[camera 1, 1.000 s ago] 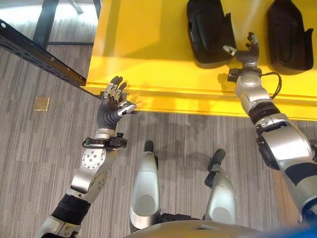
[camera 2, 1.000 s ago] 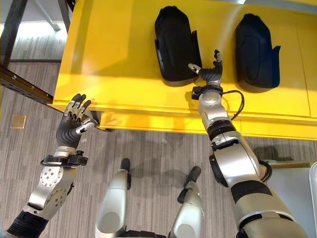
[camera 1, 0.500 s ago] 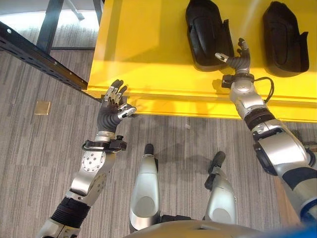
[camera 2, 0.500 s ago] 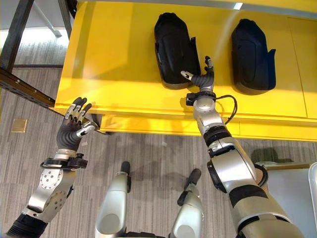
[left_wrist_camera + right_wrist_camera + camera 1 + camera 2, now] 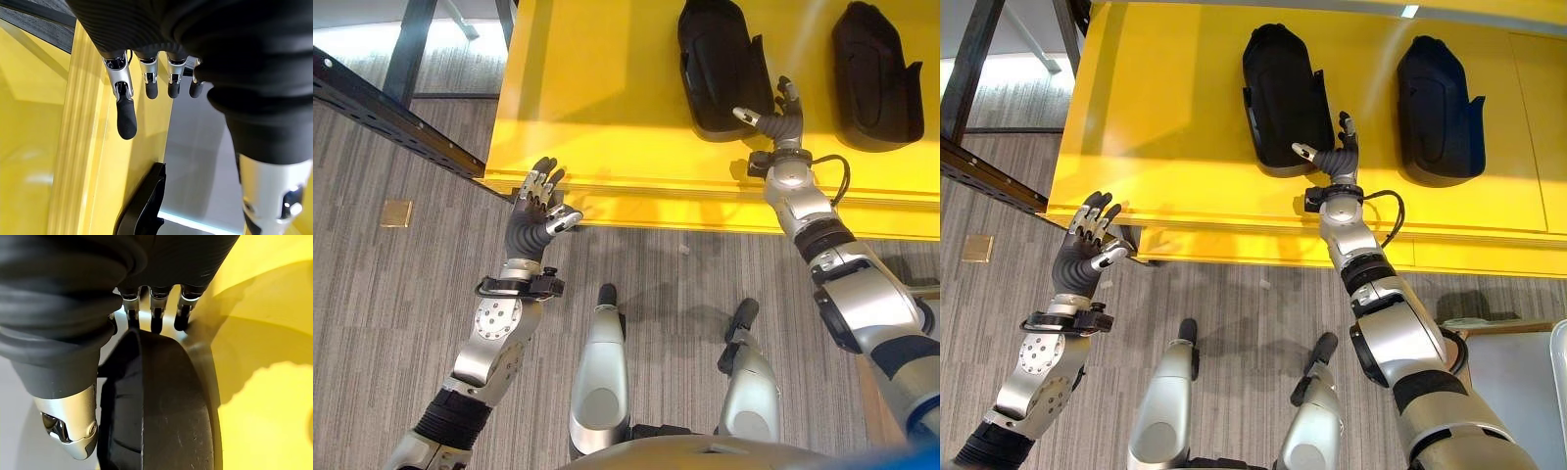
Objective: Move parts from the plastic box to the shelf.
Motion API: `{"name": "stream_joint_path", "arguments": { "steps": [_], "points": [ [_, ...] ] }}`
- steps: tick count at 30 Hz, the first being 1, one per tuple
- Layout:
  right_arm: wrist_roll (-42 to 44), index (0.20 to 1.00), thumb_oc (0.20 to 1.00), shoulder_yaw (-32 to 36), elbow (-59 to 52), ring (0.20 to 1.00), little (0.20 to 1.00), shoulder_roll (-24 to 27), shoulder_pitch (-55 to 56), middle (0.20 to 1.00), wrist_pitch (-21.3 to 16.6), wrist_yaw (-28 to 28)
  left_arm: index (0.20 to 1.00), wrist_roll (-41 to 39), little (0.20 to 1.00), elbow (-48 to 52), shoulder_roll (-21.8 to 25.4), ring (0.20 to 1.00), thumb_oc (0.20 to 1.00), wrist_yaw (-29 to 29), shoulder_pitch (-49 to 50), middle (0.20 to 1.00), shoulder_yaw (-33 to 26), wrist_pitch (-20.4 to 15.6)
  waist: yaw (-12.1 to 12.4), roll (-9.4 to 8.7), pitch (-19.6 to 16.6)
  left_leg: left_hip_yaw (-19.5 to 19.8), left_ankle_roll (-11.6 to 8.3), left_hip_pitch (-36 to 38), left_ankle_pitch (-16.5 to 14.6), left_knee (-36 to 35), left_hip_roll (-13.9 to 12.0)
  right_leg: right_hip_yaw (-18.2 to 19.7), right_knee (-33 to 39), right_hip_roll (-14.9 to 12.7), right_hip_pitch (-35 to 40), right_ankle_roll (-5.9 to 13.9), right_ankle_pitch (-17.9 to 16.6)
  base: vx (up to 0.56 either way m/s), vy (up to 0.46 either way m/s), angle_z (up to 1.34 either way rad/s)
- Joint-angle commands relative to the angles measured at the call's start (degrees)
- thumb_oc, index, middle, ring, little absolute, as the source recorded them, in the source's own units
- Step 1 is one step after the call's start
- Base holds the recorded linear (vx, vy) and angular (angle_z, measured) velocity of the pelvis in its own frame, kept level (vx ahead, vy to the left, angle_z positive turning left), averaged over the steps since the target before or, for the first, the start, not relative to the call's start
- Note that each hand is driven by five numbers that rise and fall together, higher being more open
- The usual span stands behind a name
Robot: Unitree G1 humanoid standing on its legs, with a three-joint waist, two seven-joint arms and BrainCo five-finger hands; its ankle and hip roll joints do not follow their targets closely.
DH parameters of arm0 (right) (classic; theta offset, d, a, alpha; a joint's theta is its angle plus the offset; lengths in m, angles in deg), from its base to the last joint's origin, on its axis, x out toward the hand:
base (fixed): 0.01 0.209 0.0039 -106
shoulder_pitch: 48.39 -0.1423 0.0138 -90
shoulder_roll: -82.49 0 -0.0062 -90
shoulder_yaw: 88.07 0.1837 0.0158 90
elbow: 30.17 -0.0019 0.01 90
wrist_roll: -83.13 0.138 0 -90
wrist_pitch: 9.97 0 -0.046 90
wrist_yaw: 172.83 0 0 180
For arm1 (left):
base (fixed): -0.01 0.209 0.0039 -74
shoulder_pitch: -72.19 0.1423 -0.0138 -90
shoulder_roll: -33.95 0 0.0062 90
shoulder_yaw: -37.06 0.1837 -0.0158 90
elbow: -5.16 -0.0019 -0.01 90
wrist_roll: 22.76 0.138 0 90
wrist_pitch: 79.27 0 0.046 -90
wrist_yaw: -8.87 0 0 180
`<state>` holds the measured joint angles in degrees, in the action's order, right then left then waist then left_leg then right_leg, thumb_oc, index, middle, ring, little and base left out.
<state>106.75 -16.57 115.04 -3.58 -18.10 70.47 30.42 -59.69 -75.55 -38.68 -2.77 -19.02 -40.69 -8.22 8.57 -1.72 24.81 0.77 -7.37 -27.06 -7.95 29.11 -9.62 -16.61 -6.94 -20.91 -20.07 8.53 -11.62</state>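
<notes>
Resting on the yellow shelf [image 5: 1165,127] are two black parts; right hand [image 5: 1334,157] is touching the near end of the left part [image 5: 1278,93], fingers spread loose, gripping nothing. Right part [image 5: 1437,98] is lying well apart. Left hand [image 5: 1085,250] is hovering relaxed, empty, by the shelf's front edge.

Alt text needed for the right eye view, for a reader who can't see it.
The right hand rests open against the near end of a black part on the yellow shelf; a second black part lies further right. The left hand is raised open by the shelf's front edge.
</notes>
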Motion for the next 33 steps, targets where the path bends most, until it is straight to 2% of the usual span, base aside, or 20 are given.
{"name": "stream_joint_path", "arguments": {
  "steps": [1, 13, 33],
  "points": [
    [1.8, 1.000, 1.000, -0.7, -3.6, 1.000, 1.000, -1.8, -1.2, 1.000, -1.3, -1.3, 1.000, 0.3, 1.000, 4.0, -0.3, 1.000, 1.000, -0.2, -1.0, 1.000, -0.5, -3.0, 2.2, 1.98, 4.3, -0.2, 3.72, 2.7, 2.9, -7.4, 2.8, -1.7, -13.7, 1.2, 0.5, 0.55, 10.2, 0.00, 0.000, 0.00],
    [4.6, 1.000, 1.000, 0.1, -3.7, 1.000, 1.000, -5.3, -0.6, 1.000, -1.9, -1.7, 1.000, 0.7, 1.000, 4.2, -0.3, 1.000, 1.000, -0.8, -0.7, 1.000, -1.1, -3.0, 2.6, 1.98, 4.4, -0.1, 3.85, 2.5, 2.8, -7.4, 3.1, -1.7, -13.8, 1.1, 0.4, 0.51, 10.2, 0.00, 0.000, 0.00],
    [6.7, 1.000, 1.000, 0.1, -4.0, 1.000, 1.000, -7.9, 0.2, 1.000, -2.0, -2.2, 1.000, 0.6, 1.000, 4.2, -0.1, 1.000, 1.000, -0.8, -0.7, 1.000, -1.2, -3.0, 3.1, 2.11, 4.6, 0.2, 4.00, 2.2, 2.8, -7.1, 3.3, -1.7, -14.0, 0.9, 0.3, 0.50, 10.1, 0.00, 0.000, 0.00]
  ]
}}
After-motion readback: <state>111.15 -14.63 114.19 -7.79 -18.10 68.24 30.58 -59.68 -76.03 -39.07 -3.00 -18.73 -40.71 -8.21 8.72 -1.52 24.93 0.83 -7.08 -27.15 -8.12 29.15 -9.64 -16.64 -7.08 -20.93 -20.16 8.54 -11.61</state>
